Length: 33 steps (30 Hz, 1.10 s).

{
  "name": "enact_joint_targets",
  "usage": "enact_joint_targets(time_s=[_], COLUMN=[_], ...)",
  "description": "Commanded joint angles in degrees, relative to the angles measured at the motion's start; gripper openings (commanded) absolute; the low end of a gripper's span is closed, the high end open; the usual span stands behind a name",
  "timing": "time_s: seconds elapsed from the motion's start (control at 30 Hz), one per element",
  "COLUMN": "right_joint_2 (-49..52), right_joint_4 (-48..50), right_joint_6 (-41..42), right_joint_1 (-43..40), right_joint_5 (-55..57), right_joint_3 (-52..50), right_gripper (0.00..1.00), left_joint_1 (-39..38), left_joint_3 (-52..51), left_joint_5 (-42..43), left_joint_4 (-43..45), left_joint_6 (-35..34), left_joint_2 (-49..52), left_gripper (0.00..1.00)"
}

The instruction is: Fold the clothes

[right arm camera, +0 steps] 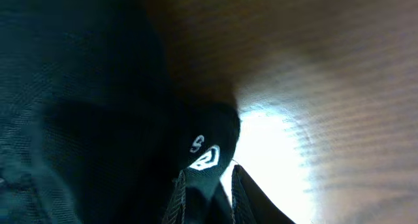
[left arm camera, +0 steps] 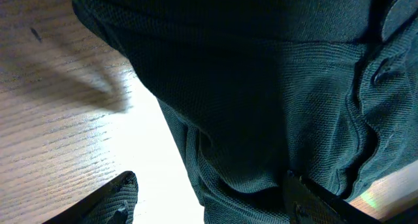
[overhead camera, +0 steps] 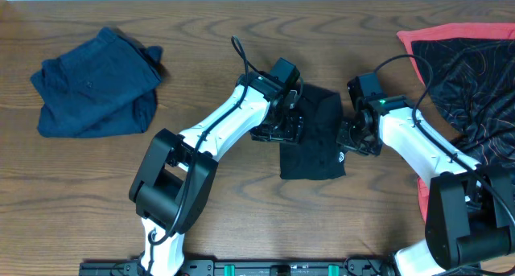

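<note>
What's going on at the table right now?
Both arms are working a small folded black fabric garment mid-table. The right gripper is partly open at its edge by the white logo; the left gripper sits open at the opposite edge. A folded navy blue garment lies far left; a black garment with red trim waits, unfolded, at the right.

Units: left arm (overhead camera: 221,123), right arm (overhead camera: 414,143); white tubular links, black cylindrical joint housings. Ends: left gripper (left arm camera: 212,201), right gripper (right arm camera: 209,192), with black fingers (left arm camera: 114,201). Black cable (overhead camera: 240,55) loops at each wrist's 12 o'clock; green light (overhead camera: 381,102) on the right wrist.

Overhead top-down; wrists near black garment (overhead camera: 318,147)
</note>
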Motion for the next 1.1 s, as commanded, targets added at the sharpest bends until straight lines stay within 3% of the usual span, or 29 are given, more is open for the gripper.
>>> enact_joint_targets(time_s=[0.0,0.23,0.4,0.5,0.6,0.93,1.07], right_joint_2=[-0.46,-0.87,-5.01,-9.35,-13.05,-15.58,-15.58], right_joint_4=[1.22,-0.46,-1.46,-1.42,-1.46,-3.82,-4.39], right_joint_6=[-4.46,-4.35,-6.05,-7.37,-7.58,-9.29,-9.46], right_joint_1=[0.48,-0.68,-2.73,-4.04,-4.87,-4.94,-4.94], right_joint_5=[-4.15,-1.18,-1.18,-0.31,0.5,0.57,0.72], right_joint_3=[-0.26,-0.26,0.28,0.66,0.66,0.66,0.66], right_gripper=[0.24,0.25,0.33,0.41,0.51,0.51,0.51], left_joint_1=[-0.07,1.4,5.35,8.22,10.08,10.62,10.62], left_joint_3=[-0.44,-0.39,-0.26,-0.26,-0.26,-0.26,-0.26], left_joint_5=[0.37,-2.62,5.25,11.63,13.49,13.51,19.85], left_joint_4=[-0.33,-1.4,0.24,3.39,6.08,14.01,16.81], left_joint_6=[1.11,1.16,5.2,7.93,8.11,7.96,7.8], left_joint_2=[0.13,0.11,0.11,0.11,0.11,5.62,10.34], left_gripper=[0.73,0.72,0.77,0.92,0.99,0.98,0.99])
